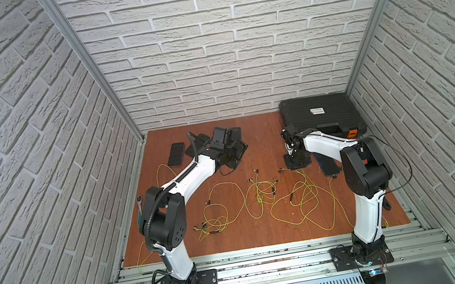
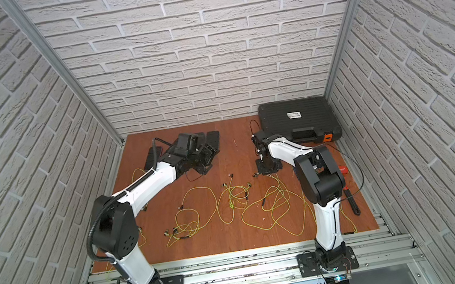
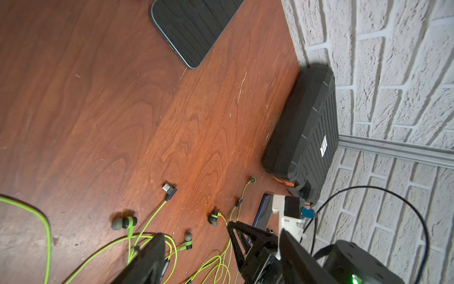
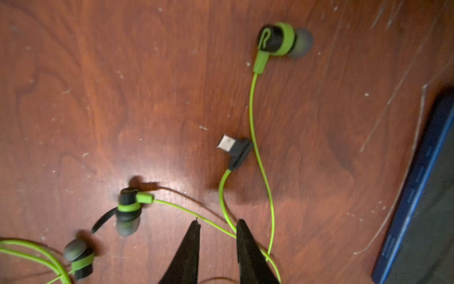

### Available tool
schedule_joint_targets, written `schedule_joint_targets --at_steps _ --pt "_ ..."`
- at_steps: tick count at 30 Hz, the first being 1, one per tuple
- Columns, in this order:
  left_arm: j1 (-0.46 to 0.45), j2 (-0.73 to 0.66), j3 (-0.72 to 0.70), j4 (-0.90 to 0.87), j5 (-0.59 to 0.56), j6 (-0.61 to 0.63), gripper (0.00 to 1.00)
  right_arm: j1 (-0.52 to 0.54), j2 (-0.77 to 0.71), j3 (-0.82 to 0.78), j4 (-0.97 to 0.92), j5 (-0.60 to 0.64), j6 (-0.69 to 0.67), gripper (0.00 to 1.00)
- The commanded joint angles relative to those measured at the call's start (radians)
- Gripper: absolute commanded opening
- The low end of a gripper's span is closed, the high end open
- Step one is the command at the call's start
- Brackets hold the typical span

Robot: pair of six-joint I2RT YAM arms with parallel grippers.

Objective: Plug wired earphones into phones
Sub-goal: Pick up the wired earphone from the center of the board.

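Right fingers (image 4: pixel 218 222) low over the table (image 4: pixel 98 98), narrow gap, gripping nothing. Green earphone cord (image 4: pixel 177 206) across the gap, plug (image 4: pixel 234 147) just ahead, blue-edged phone (image 4: pixel 417 186) off to one side. Left fingers (image 3: pixel 194 230) wide, empty; earbuds (image 3: pixel 124 222) near, second phone (image 3: pixel 194 29) well ahead.

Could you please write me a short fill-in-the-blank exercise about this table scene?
1. The ribbed case has ___ latches.
2. The phone near the right claw has a ___ edge.
3. The left claw stands ___, gripping nothing.
Missing words: orange; blue; open.
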Motion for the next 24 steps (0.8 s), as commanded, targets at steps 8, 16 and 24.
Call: schedule_joint_targets --at_steps 8,16,24 --pt "0.015 -0.031 -0.013 0.016 -0.005 0.058 0.72 -0.002 0.078 0.019 0.055 0.015 0.016 0.17" --pt "0.003 0.038 -0.021 0.219 0.107 0.082 0.54 -0.004 -0.065 -0.007 0.031 -0.004 -0.063 0.06" --pt "-0.057 0.130 -0.025 0.379 0.176 0.084 0.43 0.021 -0.255 -0.049 -0.012 -0.203 -0.137 0.06"
